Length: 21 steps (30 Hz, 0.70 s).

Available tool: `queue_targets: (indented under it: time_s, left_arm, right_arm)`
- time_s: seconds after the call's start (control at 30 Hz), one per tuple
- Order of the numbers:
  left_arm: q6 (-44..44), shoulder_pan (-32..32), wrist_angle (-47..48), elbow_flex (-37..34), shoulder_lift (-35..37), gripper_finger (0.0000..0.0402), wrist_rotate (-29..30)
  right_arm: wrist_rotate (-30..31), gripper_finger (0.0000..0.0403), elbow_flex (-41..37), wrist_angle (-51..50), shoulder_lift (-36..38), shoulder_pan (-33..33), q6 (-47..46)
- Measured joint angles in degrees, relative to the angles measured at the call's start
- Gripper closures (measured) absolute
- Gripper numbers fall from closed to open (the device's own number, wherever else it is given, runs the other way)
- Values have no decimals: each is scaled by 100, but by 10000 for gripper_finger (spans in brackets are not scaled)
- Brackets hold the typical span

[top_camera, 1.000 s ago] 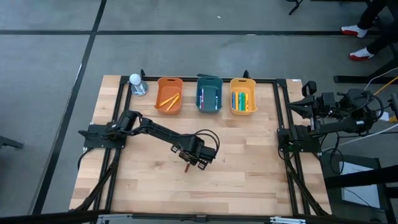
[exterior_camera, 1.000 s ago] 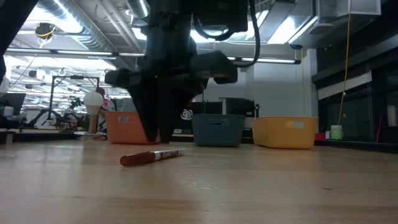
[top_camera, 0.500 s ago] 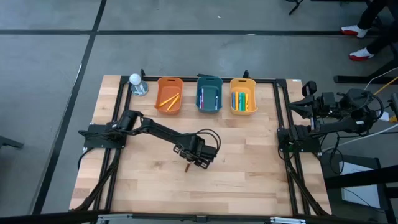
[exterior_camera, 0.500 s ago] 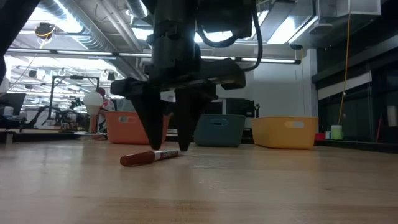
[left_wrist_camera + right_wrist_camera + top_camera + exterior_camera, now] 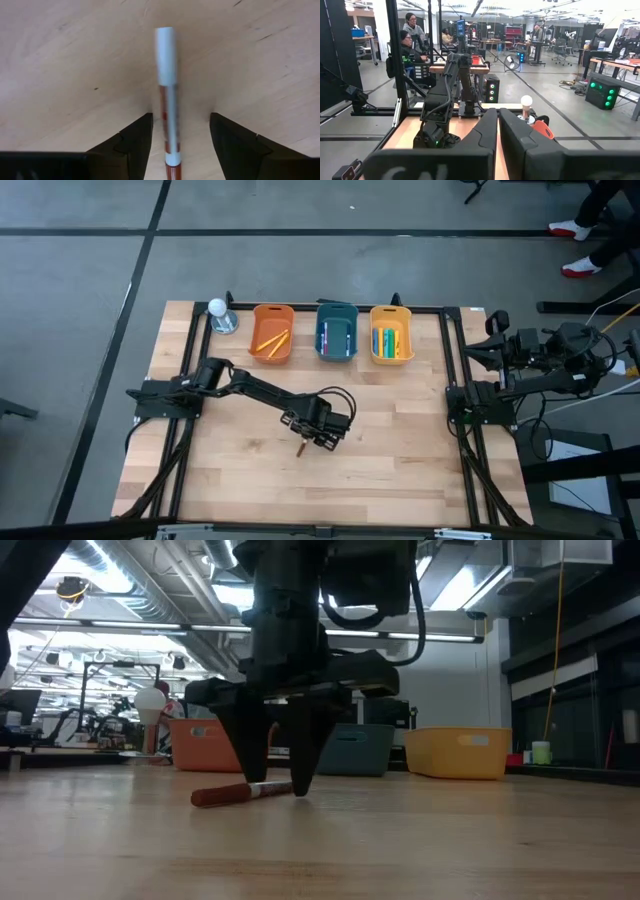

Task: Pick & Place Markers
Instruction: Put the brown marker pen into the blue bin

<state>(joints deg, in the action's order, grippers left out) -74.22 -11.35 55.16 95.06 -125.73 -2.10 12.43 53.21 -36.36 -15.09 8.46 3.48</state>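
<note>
Left gripper straddling a red marker on the bare table

The thin red-and-white plastic marker (image 5: 167, 95) lies flat on the light wooden table (image 5: 400, 460), well in front of the teal plastic bin (image 5: 336, 332); likely light, stiff and prone to roll, so best pinched mid-barrel. The left gripper (image 5: 277, 790) points straight down, fingers spread either side of the barrel, nothing clenched yet. The right gripper (image 5: 497, 125) waits closed and empty, off to that bin's right.

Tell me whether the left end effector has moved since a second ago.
Yes. In the low view, the left end effector has come down toward the table against the bins behind, its fingers now straddling the red marker.
</note>
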Motion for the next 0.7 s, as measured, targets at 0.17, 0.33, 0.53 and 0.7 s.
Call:
queue_targets:
  time_s: [0.17,0.33,0.53,0.7]
  left_arm:
    - [0,27,-25,-1,0,210,-65]
    - [42,69,-14,-3,0,232,-217]
    - [91,70,-12,-8,0,303,-243]
    - [196,69,-45,-8,-2,370,-307]
  right_arm:
    - [0,382,0,2,0,0,1]
    - [2,382,0,2,0,-1,-1]
    - [1,382,0,2,0,0,1]
    - [0,382,0,1,0,-1,-1]
